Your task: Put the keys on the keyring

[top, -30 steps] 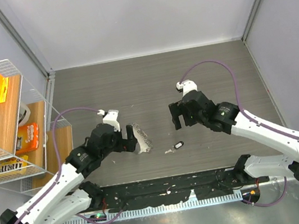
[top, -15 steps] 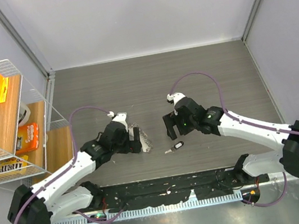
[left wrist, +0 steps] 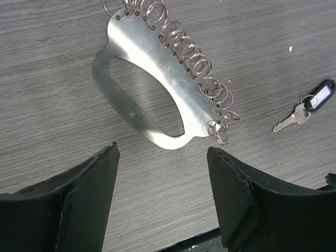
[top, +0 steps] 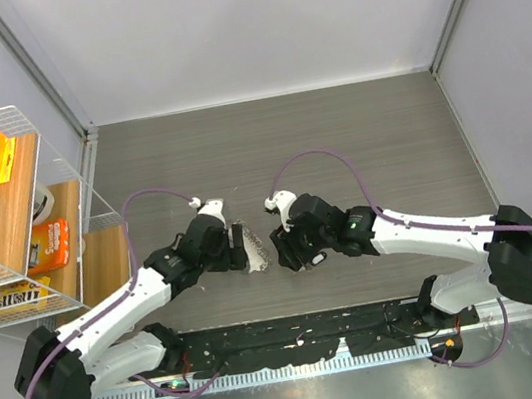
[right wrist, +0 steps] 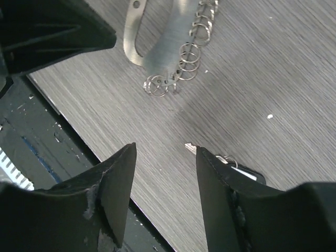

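The left arm (top: 113, 320) and the right arm (top: 433, 232) share one build: smooth white shells along the long links, with chunky matte black housings at the joints and wrists. A thin purple cable (top: 149, 193) loops off each, the right arm's cable (top: 314, 152) sitting near mid-frame. A small white cap (top: 209, 208) tops each wrist. In the wrist views the jaws are thick black wedges with faceted faces and faintly scuffed, dusty edges.

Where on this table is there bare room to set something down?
Crowded: near centre, where left gripper, keyring, key and right gripper cluster. Bare: the table beyond them, back to the rear wall, shelf to right wall.
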Robot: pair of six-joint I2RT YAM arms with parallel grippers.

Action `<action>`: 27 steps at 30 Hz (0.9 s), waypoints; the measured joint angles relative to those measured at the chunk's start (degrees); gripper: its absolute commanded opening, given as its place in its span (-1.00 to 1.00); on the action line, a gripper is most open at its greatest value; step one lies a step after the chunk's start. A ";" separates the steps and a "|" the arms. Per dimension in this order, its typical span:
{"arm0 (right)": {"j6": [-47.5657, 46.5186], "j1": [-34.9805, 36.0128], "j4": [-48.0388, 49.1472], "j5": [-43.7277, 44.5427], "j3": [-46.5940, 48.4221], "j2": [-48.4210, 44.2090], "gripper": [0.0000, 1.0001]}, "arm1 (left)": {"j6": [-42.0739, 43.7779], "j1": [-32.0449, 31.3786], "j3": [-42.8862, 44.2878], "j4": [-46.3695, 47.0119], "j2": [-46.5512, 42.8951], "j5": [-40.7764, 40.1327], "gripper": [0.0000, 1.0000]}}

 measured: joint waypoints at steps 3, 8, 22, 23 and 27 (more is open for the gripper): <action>-1.03 2.32 1.38 0.02 -0.42 0.00 -0.12 | -0.26 0.28 -0.24 -0.07 -1.79 -0.63 0.39; -2.71 6.60 3.26 0.79 -0.98 0.96 -0.35 | -1.38 1.07 -2.43 0.09 -5.03 -1.11 0.29; -3.41 11.08 6.38 9.42 1.01 12.63 -0.32 | -2.97 1.40 -7.96 -0.17 -14.34 -1.60 0.36; -3.32 11.13 6.43 10.05 1.51 12.76 -0.31 | -3.02 1.40 -8.11 -0.24 -15.08 -1.90 0.36; -3.21 11.13 5.68 13.90 6.84 14.21 -0.28 | -3.39 1.40 -8.92 -0.61 -17.94 -3.63 0.37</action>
